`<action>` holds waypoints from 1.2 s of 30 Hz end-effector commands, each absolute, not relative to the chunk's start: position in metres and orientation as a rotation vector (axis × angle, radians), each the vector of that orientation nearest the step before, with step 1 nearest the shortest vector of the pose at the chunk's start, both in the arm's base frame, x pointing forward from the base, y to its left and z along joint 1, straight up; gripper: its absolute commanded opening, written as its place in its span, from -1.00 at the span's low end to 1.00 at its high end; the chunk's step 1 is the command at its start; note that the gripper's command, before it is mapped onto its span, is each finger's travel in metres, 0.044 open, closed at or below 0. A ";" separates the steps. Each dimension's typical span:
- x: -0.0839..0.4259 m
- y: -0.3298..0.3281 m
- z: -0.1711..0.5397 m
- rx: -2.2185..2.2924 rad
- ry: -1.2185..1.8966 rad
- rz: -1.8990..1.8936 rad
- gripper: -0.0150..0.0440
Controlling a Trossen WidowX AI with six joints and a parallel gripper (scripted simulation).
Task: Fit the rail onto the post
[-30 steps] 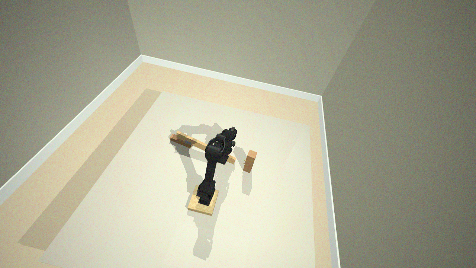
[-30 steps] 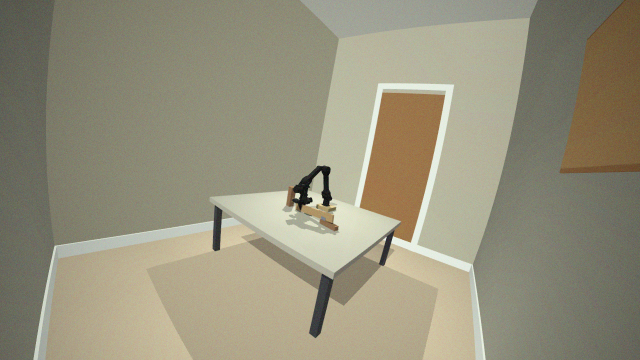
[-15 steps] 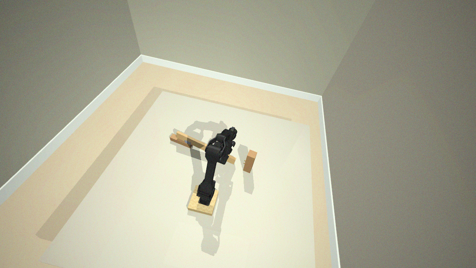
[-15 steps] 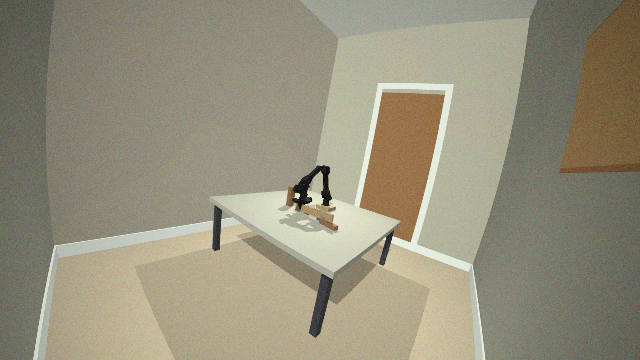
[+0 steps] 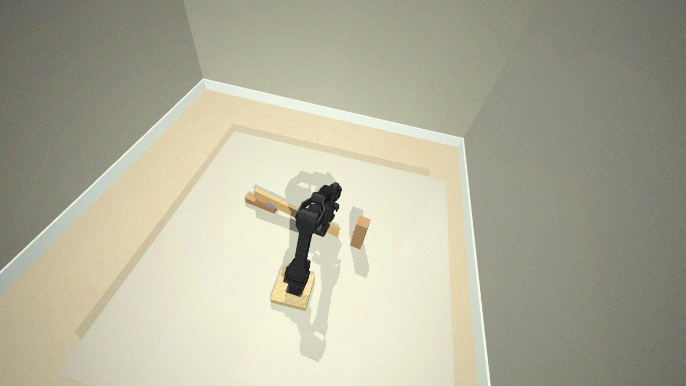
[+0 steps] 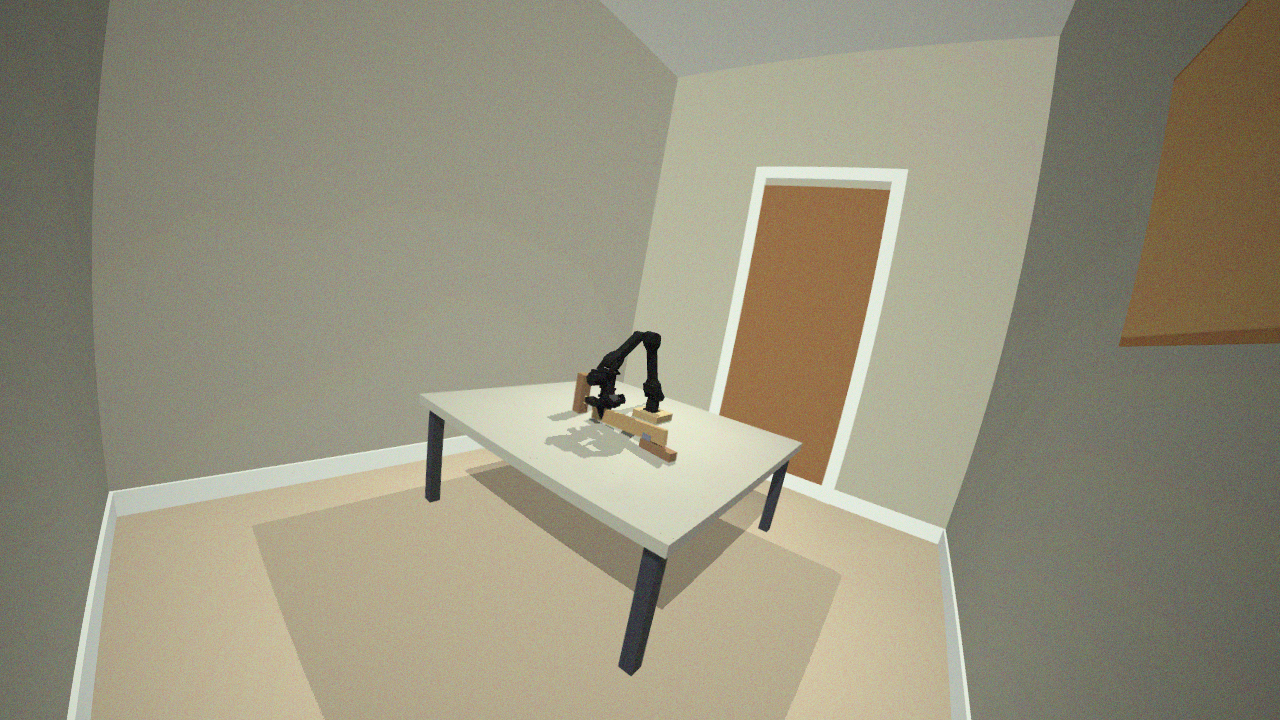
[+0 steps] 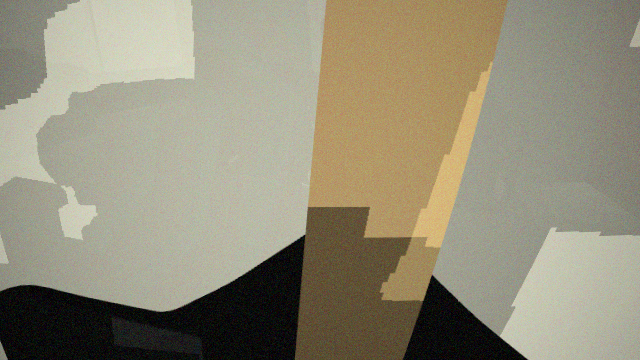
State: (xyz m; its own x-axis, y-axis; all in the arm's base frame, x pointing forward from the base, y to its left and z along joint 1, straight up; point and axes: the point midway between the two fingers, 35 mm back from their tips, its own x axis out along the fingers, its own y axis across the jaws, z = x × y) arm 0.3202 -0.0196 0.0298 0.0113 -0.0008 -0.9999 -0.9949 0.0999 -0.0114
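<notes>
One claw (image 6: 599, 417) (image 7: 352, 249), mine, clamps narrowly across the wooden rail (image 5: 278, 202) (image 6: 637, 425) (image 7: 400, 120) on the desk (image 5: 192, 288) (image 6: 537, 447). The rail's long axis runs toward the pegged post (image 5: 359, 232) (image 6: 580, 392), its near end short of it.

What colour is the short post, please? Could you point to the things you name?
Reddish-brown wood (image 5: 359, 234) (image 6: 580, 394); the top view shows it best.
</notes>
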 end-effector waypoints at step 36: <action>0.326 -0.020 0.055 -1.148 1.231 1.118 -0.49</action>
